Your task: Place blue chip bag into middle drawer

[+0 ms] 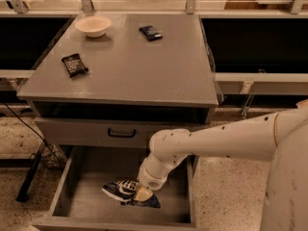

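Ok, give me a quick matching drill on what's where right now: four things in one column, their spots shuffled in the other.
Things:
1. blue chip bag
2. bowl
3. black packet
4. small dark blue packet

Places:
A. cabinet top, left side toward the front
B. inside the open middle drawer, at the claw
C. cabinet top, back, near the centre
D. cabinet top, back left

Pairs: 1-B, 2-D, 3-A, 4-C

The claw is down inside the drawer at the bag's right end.
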{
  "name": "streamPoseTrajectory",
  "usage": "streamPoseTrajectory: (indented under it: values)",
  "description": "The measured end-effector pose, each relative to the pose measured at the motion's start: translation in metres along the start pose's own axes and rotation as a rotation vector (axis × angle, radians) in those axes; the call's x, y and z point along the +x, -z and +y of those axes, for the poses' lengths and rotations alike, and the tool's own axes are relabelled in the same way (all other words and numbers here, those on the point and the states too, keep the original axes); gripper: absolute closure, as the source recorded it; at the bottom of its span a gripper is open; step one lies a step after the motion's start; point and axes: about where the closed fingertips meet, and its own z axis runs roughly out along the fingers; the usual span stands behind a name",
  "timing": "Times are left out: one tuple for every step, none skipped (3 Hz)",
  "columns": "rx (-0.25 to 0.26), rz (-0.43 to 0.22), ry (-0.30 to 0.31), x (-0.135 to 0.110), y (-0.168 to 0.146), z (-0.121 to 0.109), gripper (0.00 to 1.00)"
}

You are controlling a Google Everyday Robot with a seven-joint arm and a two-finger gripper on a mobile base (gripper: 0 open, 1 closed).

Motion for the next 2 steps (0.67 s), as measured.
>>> streamPoseTrajectory:
  values:
    - [0.0,0.0,-0.001,0.0,0.0,0.0,1.0]
    - [-0.015,0.027,-0.05,0.012,-0.024,-0.009,1.0]
